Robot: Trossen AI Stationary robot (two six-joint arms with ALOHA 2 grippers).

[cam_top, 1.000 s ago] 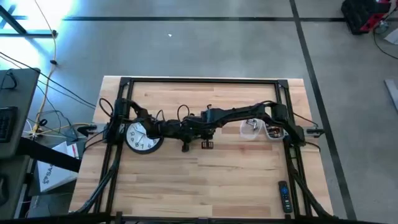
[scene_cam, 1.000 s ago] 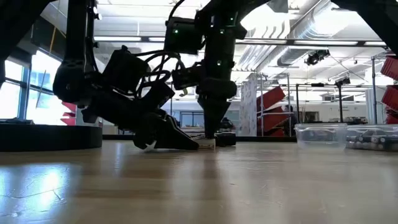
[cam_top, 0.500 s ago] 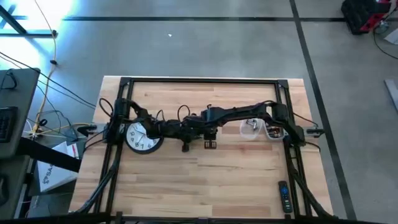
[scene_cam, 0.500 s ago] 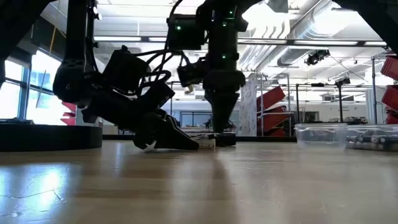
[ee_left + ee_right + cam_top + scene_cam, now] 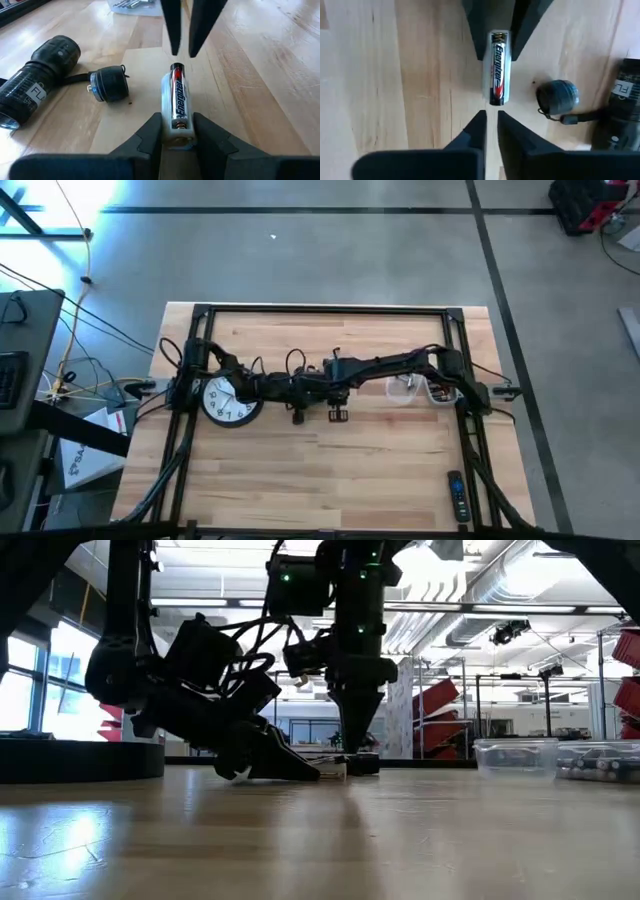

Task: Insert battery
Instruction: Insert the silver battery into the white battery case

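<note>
The right tool (image 5: 490,125) has risen off the battery (image 5: 178,97) since a second ago, its fingers nearly together just above the free end. The left tool (image 5: 177,131) clamps the battery's holder low on the worktop (image 5: 300,470); the holder is mostly clear of its fingers.

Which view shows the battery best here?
The left wrist view: the battery lies label-up in a pale holder clamped by the left gripper. The right wrist view shows it well too. High and low views hide it behind the arms.
</note>
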